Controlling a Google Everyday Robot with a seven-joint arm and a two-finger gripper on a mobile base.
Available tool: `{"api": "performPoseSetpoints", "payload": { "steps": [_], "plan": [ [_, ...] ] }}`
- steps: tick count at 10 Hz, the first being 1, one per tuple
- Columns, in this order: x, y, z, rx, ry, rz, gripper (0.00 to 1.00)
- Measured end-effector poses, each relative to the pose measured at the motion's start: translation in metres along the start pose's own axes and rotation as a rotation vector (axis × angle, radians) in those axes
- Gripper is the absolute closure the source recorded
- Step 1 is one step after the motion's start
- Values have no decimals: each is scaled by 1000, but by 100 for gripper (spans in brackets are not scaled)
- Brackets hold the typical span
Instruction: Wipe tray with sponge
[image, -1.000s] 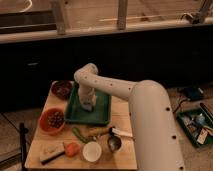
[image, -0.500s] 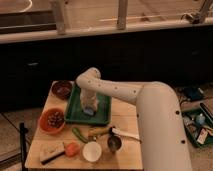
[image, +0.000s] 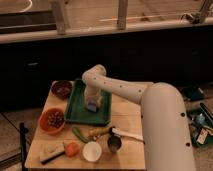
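Where the arm reaches down from the right side of the bench, the gripper stands over the tray, right of the tray's middle and about midway between its far and near rims. The sponge sits directly below the gripper, on the tray floor. Whether the gripper is closed on the sponge cannot be told from this view.

Edges and open room:
- The tray lies on the far half of the bench, left of centre, with its long sides running from the far edge toward the near edge.
- Its far rim lies close to the far edge of the bench.
- Bare green floor shows along the tray's left side and along its near rim.
- A dark bowl stands at the far-left corner, just beside the tray's far-left corner.
- An orange bowl stands at the left edge, just beside the tray's near-left corner.
- A green vegetable lies just past the tray's near rim.
- A strip of bare wood shows between the tray's right rim and the arm.
- Along the near edge stand a beige block, a white bowl and a metal cup, all well apart from the tray.

Appearance of the sponge: a small pale block with a light blue-white part, far smaller than the tray. Its upper part is hidden by the gripper.
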Motion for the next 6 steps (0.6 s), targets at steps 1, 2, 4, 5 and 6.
{"api": "performPoseSetpoints", "payload": {
  "steps": [1,2,4,5,6],
  "plan": [
    [1,1,0,0,1,2,100],
    [0,0,0,0,0,0,100],
    [0,-1,0,0,0,-1,100],
    [0,0,0,-1,0,-1,100],
    [0,0,0,0,0,-1,100]
  ]
}}
